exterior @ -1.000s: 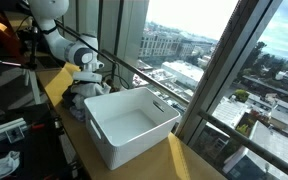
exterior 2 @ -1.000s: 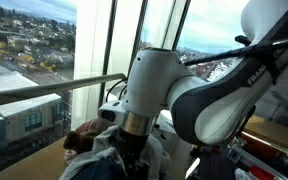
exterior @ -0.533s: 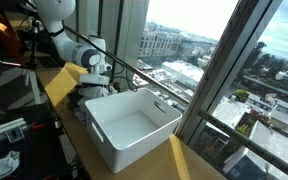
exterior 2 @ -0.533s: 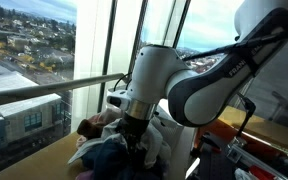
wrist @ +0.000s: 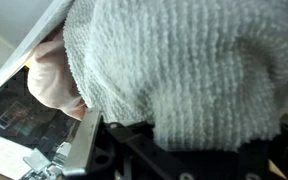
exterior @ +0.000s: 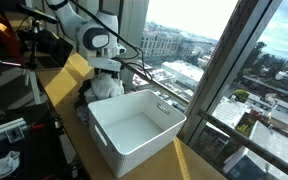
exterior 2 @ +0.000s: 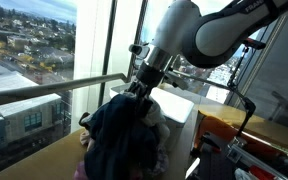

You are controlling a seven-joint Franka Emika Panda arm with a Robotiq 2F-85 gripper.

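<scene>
My gripper [exterior: 108,71] is shut on a bundle of cloth [exterior: 106,87] and holds it above the table, just behind the far left corner of the white plastic bin [exterior: 134,128]. In an exterior view the gripper [exterior 2: 140,92] carries a dark blue garment [exterior 2: 122,142] with lighter cloth hanging beside it. A grey-white knitted towel [wrist: 174,60] fills the wrist view, with a pink piece of cloth [wrist: 50,82] at the left. The towel hides the fingertips. The bin looks empty inside.
The wooden table [exterior: 66,82] runs along tall windows with a metal rail [exterior 2: 44,90] inside. A thick slanted window post [exterior: 222,70] stands right of the bin. Black equipment and cables [exterior: 9,60] crowd the left. Orange chair-like shapes stand off the table, away from the bin.
The jaws have shut on the cloth pile. The arm has risen and lifted the bundle off the table, toward the bin's corner.
</scene>
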